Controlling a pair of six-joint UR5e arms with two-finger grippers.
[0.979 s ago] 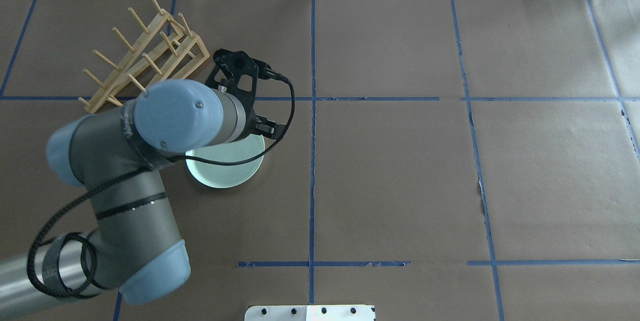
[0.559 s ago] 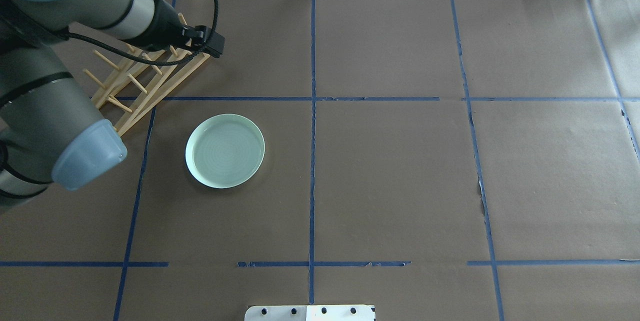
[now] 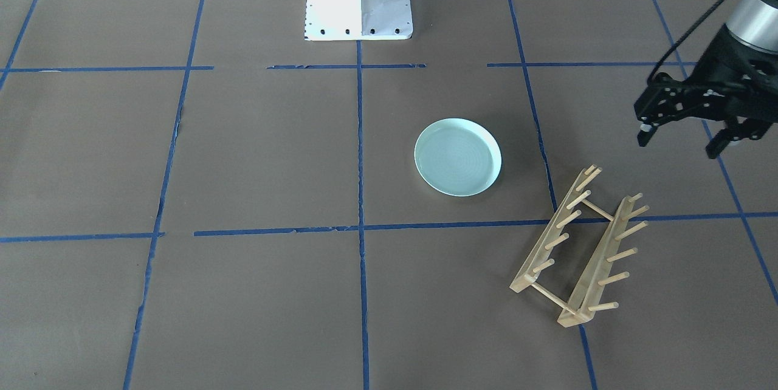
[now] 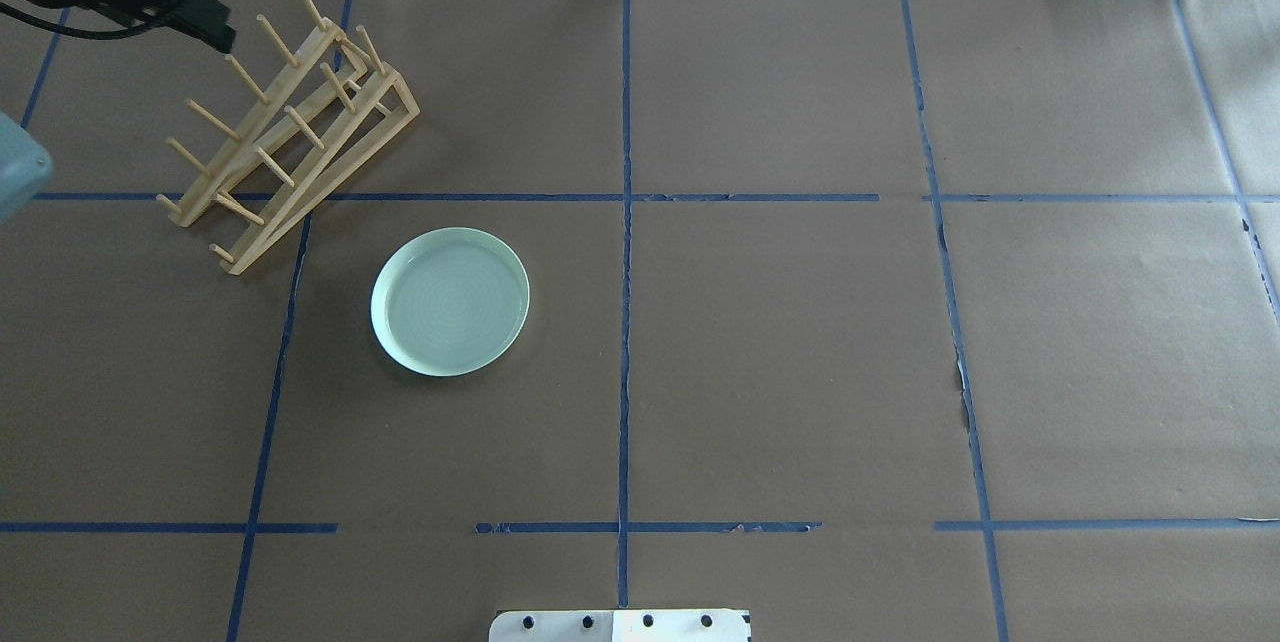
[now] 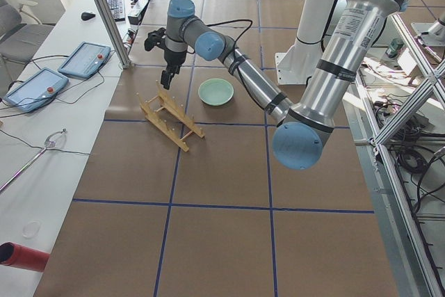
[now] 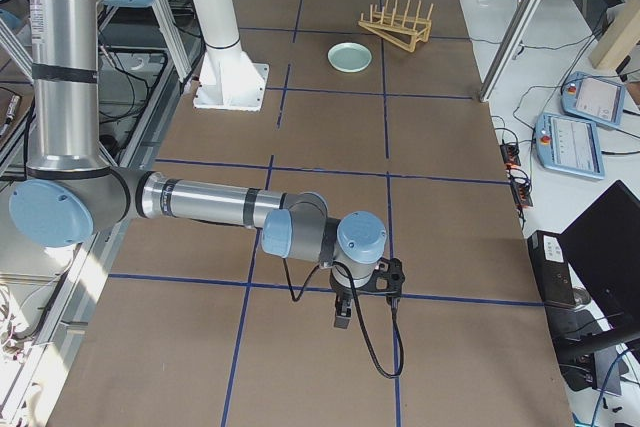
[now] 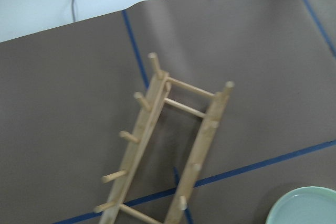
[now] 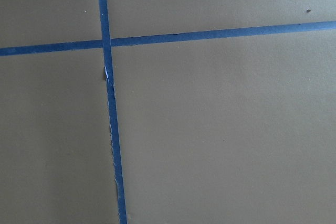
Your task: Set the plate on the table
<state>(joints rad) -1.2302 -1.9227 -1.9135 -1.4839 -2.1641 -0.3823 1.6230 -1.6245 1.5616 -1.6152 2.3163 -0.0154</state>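
— What runs along the long edge of the desk (image 5: 222, 241)?
— A white bench (image 5: 42, 137), set right against it. On it lie a grey tablet (image 5: 85, 59), a second tablet (image 5: 33, 88), a keyboard (image 5: 115, 5) and a mouse (image 5: 86, 15).
— Anything else?
— A grey chair (image 5: 14, 29) behind the bench, an aluminium post (image 5: 104, 15) rising at that edge, and a red cylinder (image 5: 21, 255) near the desk's corner.
— And the light?
— Bright and even, with soft shadows.
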